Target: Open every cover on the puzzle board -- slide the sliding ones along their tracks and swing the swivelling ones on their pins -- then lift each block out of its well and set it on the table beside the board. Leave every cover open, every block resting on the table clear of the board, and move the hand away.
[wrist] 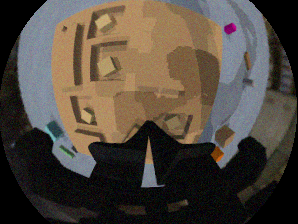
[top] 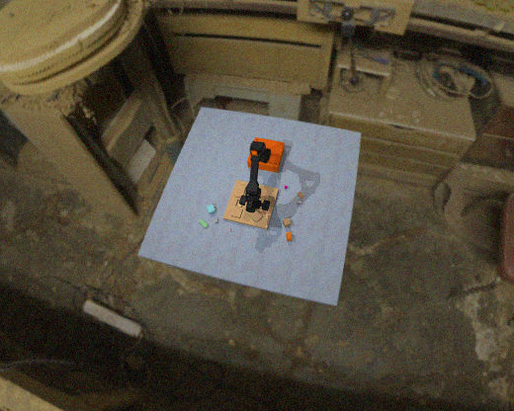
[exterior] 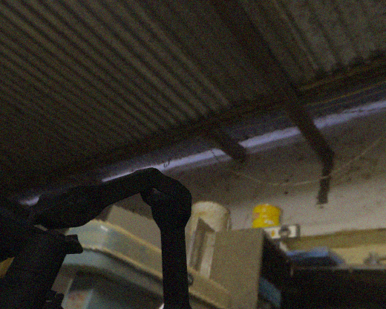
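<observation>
Gripper [top: 254, 204] [wrist: 148, 123] hovering over puzzle board [top: 234, 213] [wrist: 145, 55], fingers together, nothing between. Pale blocks sitting in open wells; magenta piece [top: 286, 187] [wrist: 230, 28] lying beside board.

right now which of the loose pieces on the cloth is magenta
The small magenta piece; the others are orange, brown, turquoise, green or grey.

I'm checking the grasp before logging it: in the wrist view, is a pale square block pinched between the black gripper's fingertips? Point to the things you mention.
No: the black gripper [top: 254, 204] [wrist: 148, 123] is shut, nothing between its fingertips.
</observation>
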